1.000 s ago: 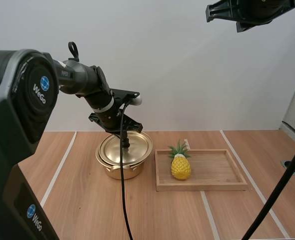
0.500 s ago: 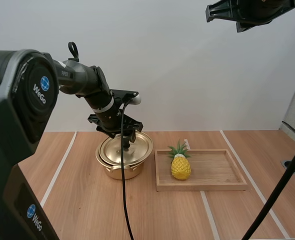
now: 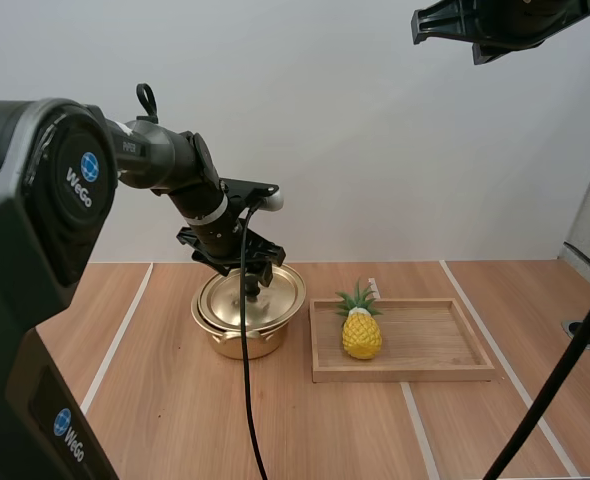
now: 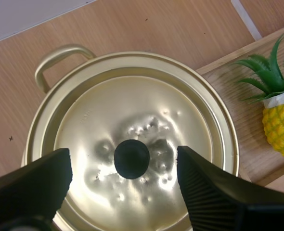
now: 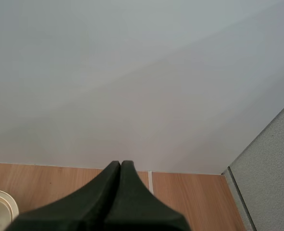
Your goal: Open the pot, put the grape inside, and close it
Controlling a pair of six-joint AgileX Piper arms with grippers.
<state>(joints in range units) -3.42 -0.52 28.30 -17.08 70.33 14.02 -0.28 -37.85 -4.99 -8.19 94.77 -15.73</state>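
Note:
A gold pot [image 3: 243, 328] stands on the table with its gold lid [image 3: 251, 297] on it. In the left wrist view the lid [image 4: 84, 125] lies flat on the pot, its black knob [image 4: 131, 159] in the middle. My left gripper [image 4: 123, 159] hangs open just above the lid [image 3: 255, 272], one finger on each side of the knob and neither touching it. My right gripper [image 3: 420, 25] is high up at the far right, its fingers shut together as one dark wedge [image 5: 120, 166] with nothing held. A yellow toy pineapple [image 3: 362, 332] stands in the wooden tray [image 3: 435, 345].
The tray [image 4: 228, 82] lies right beside the pot, with the pineapple [image 4: 281, 130] at its near-left end close to the lid's rim. One pot handle [image 4: 60, 57] sticks out on the far side. Bare wood table spreads left and in front of the pot.
My left gripper has opened above the lid's knob; the lid rests on the pot. The right arm has not moved.

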